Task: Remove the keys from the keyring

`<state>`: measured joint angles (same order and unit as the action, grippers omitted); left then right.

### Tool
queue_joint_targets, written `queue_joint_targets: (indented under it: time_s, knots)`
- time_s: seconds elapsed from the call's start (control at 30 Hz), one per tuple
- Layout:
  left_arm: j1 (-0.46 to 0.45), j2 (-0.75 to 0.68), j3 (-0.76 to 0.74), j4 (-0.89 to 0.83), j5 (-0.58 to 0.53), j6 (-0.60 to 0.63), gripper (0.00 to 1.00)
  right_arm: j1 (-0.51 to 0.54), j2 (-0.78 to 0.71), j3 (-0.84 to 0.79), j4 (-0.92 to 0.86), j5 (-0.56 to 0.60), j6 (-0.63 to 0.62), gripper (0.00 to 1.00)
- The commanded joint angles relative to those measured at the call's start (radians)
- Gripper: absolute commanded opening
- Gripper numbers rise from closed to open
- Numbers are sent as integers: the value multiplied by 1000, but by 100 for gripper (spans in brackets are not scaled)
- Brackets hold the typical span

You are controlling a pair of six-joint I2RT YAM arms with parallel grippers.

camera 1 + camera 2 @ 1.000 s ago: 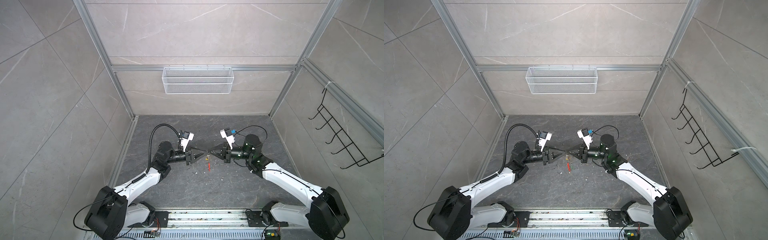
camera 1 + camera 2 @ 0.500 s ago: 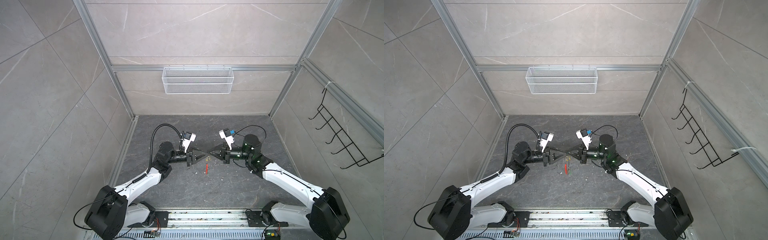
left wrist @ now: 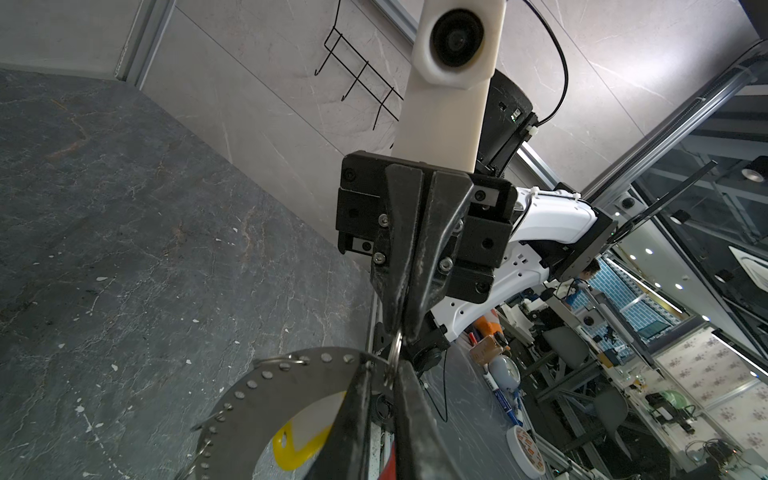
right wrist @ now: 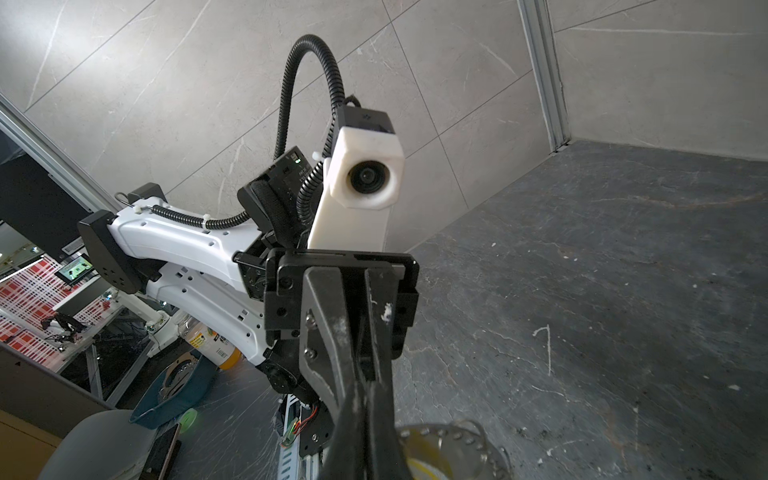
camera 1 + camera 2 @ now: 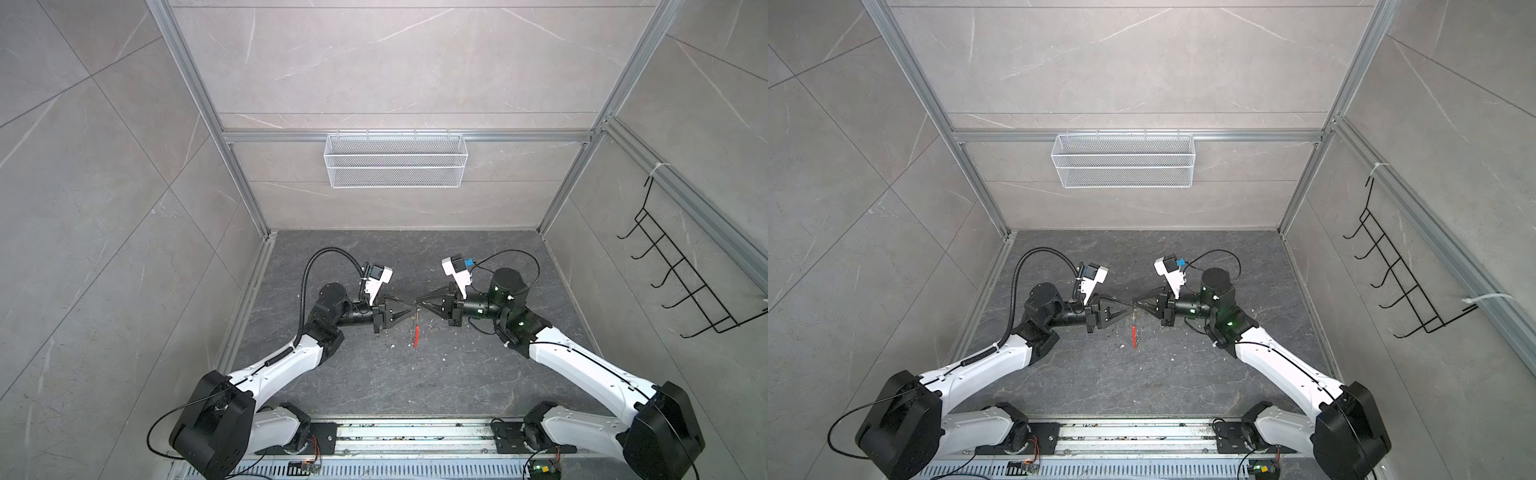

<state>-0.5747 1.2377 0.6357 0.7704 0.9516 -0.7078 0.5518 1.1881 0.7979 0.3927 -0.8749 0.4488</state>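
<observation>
Both grippers meet tip to tip above the middle of the floor in both top views. My right gripper (image 5: 418,303) (image 3: 401,328) (image 4: 365,388) is shut on a small metal ring (image 3: 393,360) at the end of the keyring (image 3: 270,395), a grey band dotted with holes. My left gripper (image 5: 411,308) (image 3: 384,370) has its jaws drawn in around that same ring, a thin gap still showing. One of the keys, with a yellow head (image 3: 299,444), hangs behind the band. The keyring's red segment (image 5: 416,333) (image 5: 1134,336) dangles below the tips.
A white wire basket (image 5: 395,166) hangs on the back wall and a black hook rack (image 5: 685,286) on the right wall. White flecks (image 5: 443,357) dot the dark floor. A metal rail (image 5: 399,436) runs along the front edge.
My left gripper has stayed close to the right gripper's tips and narrowed its jaws onto the small ring. The red segment swung slightly. The right gripper stayed shut.
</observation>
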Motion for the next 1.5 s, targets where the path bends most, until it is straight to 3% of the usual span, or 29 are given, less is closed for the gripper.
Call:
queue_joint_targets:
  time_s: [0.0, 0.17, 0.4, 0.6, 0.8, 0.97, 1.03, 1.2, 1.47]
  knots:
    - [-5, -14, 41, 61, 4, -8, 16, 13, -19, 37, -5, -2, -22, 0]
    - [-7, -34, 40, 56, -3, -6, 11, 17, -15, 35, -10, 4, -27, 0]
    - [-17, -30, 46, 59, -6, -9, 14, 25, -8, 39, -14, 9, -26, 0]
    - [-19, -35, 46, 51, -17, -5, 0, 30, -7, 40, -22, 15, -27, 0]
    - [-21, -51, 47, 14, -47, 4, 0, 30, -32, 50, -54, 58, -26, 0]
    - [-24, -83, 41, -14, -83, 7, 0, 29, -86, 58, -112, 123, -34, 29]
    - [-26, -100, 39, -26, -93, 8, 0, 29, -115, 61, -146, 153, -41, 36]
    - [-34, -129, 33, -36, -93, 18, 0, 30, -193, 42, -200, 231, -56, 39]
    - [-51, -159, 37, -17, -61, 15, 0, 29, -249, 18, -233, 127, -61, 37]
